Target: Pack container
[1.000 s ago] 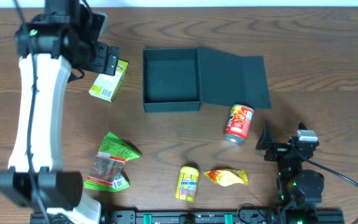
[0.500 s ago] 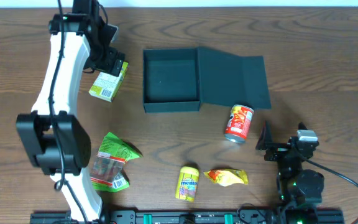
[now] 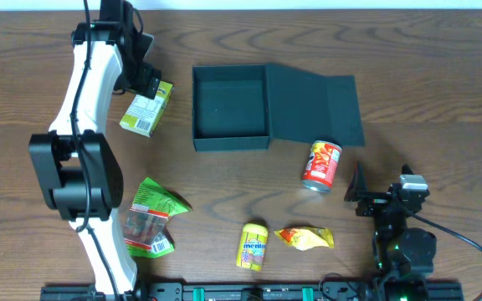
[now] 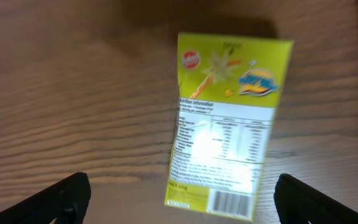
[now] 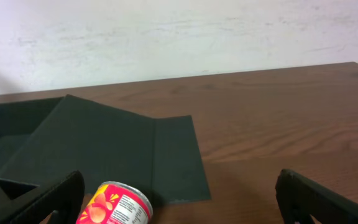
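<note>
Overhead: you get bright, even light from above, sharp focus across the table [image 3: 442, 100], short soft shadows, and a box [image 3: 230, 109] whose inside reads flat and dark. Left wrist: your picture is soft with blur all over, a white glare patch washes out the print in the middle of the carton [image 4: 225, 124], and a dark shadow lies along its far edge. Right wrist: clear picture, pale wall [image 5: 166, 31] bright, faint sheen on the wood, can [image 5: 118, 205] lit from above.
</note>
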Controlling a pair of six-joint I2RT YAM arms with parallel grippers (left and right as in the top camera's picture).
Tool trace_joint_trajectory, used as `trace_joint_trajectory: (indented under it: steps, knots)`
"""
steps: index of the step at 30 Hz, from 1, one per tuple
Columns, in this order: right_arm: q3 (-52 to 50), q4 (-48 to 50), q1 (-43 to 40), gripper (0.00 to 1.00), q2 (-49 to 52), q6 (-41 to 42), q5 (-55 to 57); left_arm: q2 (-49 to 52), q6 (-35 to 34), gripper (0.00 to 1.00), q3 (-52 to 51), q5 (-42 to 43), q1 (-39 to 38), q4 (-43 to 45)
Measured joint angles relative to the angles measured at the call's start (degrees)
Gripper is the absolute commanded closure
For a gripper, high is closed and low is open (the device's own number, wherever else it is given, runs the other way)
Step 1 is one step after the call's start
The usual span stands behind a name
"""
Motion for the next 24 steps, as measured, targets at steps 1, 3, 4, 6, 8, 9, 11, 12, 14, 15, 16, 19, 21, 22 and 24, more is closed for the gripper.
trace_joint_trajectory:
  steps: [1,3,4,6,8,9,11,12,14,15,16,19,21,22,24]
  knots:
    - [0.0,0.0,0.0,0.01,0.0,0.0,0.0,1.1,0.9,0.05,0.0,0.9,0.5,-0.2]
    - [0.0,0.0,0.0,0.01,0.0,0.0,0.0,2.7,1.9,0.05,0.0,2.8,1.4,-0.4]
    - [0.0,0.0,0.0,0.01,0.0,0.0,0.0,3.5,2.4,0.05,0.0,4.0,1.8,-0.4]
    - [0.0,0.0,0.0,0.01,0.0,0.0,0.0,4.7,2.9,0.05,0.0,5.7,2.6,-0.4]
    - [0.0,0.0,0.0,0.01,0.0,0.0,0.0,5.3,3.5,0.05,0.0,6.8,2.9,-0.5]
    - [0.0,0.0,0.0,0.01,0.0,0.0,0.0,5.4,3.8,0.05,0.0,7.2,3.0,-0.7]
    - [0.0,0.0,0.0,0.01,0.0,0.0,0.0,5.5,4.0,0.05,0.0,7.8,2.9,-1.0]
    - [0.0,0.0,0.0,0.01,0.0,0.0,0.0,5.5,4.0,0.05,0.0,8.1,2.8,-1.2]
    - [0.0,0.0,0.0,0.01,0.0,0.0,0.0,5.5,4.2,0.05,0.0,8.3,2.4,-1.6]
    - [0.0,0.0,0.0,0.01,0.0,0.0,0.0,5.5,4.3,0.05,0.0,8.3,2.1,-2.0]
    - [0.0,0.0,0.0,0.01,0.0,0.0,0.0,5.5,4.7,0.05,0.0,8.3,1.7,-2.6]
    - [0.0,0.0,0.0,0.01,0.0,0.0,0.0,5.5,5.4,0.05,0.0,6.6,-0.1,-3.5]
    - [0.0,0.0,0.0,0.01,0.0,0.0,0.0,5.5,5.5,0.05,0.0,3.9,-1.8,-3.2]
    - [0.0,0.0,0.0,0.01,0.0,0.0,0.0,5.5,5.5,0.05,0.0,2.5,-2.7,-2.9]
    - [0.0,0.0,0.0,0.01,0.0,0.0,0.0,5.5,5.5,0.05,0.0,0.1,-4.2,-2.1]
